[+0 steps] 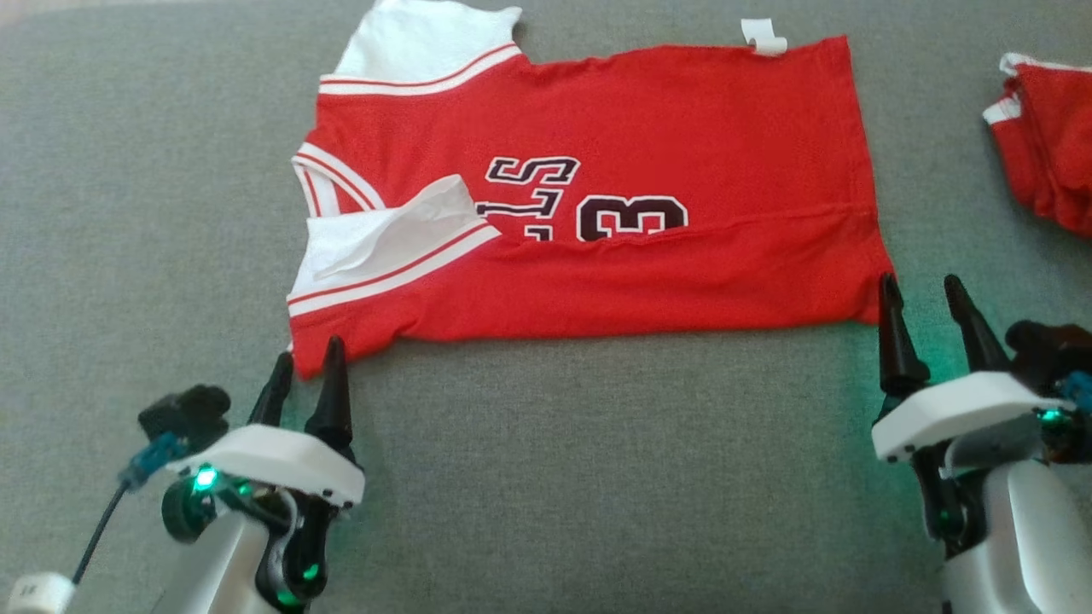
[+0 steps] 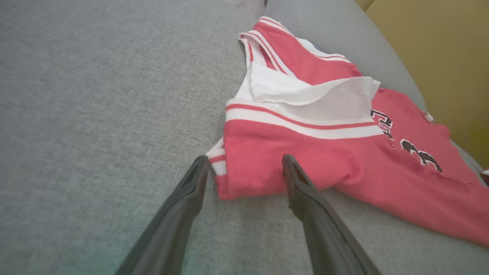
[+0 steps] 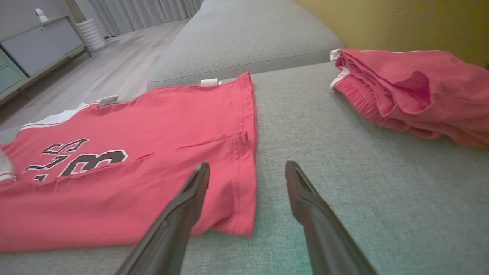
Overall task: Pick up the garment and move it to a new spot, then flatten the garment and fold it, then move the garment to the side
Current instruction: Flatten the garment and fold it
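Red jersey [image 1: 682,111] (near edge folded over), left hand [image 1: 310,351] spread, right hand [image 1: 920,280] spread

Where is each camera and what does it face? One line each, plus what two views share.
Head view: above, looking down at the red jersey on the grey cushion; both jaws below.
Left wrist view: low, facing the jersey's sleeve corner between left jaws.
Right wrist view: low, facing its hem corner; right jaws, second red garment beyond.
Shared: both wrist views show the number.

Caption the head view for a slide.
Left gripper and right gripper, open, at near corners of the red jersey on a cushion.
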`<state>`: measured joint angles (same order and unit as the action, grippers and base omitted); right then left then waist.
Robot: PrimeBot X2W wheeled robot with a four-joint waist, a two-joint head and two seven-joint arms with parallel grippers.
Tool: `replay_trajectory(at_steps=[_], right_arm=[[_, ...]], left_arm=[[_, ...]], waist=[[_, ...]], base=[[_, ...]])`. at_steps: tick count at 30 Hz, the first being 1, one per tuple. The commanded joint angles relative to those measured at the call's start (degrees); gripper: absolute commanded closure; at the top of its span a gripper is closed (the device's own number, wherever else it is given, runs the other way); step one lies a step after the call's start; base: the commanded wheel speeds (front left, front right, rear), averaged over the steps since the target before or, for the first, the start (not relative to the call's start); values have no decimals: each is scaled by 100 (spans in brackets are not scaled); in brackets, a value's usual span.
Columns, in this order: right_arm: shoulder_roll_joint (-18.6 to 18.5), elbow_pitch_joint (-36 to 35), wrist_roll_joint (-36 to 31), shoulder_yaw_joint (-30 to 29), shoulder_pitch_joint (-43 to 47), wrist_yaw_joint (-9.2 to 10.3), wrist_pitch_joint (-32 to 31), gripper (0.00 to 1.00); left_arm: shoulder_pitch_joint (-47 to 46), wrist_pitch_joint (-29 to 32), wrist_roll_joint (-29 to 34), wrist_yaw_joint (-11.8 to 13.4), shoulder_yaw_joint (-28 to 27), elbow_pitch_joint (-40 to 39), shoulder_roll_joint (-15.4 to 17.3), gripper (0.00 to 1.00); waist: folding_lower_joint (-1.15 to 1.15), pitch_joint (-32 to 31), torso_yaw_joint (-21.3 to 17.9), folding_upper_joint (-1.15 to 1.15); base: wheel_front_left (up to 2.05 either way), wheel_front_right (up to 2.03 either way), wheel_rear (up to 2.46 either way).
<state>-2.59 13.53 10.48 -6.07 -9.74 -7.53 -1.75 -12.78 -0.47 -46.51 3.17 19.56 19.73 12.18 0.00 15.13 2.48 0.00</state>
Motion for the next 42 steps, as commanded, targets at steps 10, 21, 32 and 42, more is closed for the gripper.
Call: replay_trajectory(at_steps=[10,21,32,42], right_arm=[[-29,402,70,-7,-382,4,-174,0],[-29,1295,368,314,-826,4,-261,81],[-29,1158,802,29,-784,4,-447,100],[-29,-541,706,-274,697,4,-1532,100]], left_arm=[[-418,-100,4,-185,-88,14,35,100],[-483,-318,84,-211,-115,-314,112,100],[-265,-47,229,-136,-20,-1214,499,100],[970,914,151,448,52,-2966,1149,100]], waist=[[0,69,6,0],[0,-20,129,0],[0,-446,156,0],[0,-611,134,0]], base=[[0,0,0],[0,0,0],[0,0,0],[0,0,0]])
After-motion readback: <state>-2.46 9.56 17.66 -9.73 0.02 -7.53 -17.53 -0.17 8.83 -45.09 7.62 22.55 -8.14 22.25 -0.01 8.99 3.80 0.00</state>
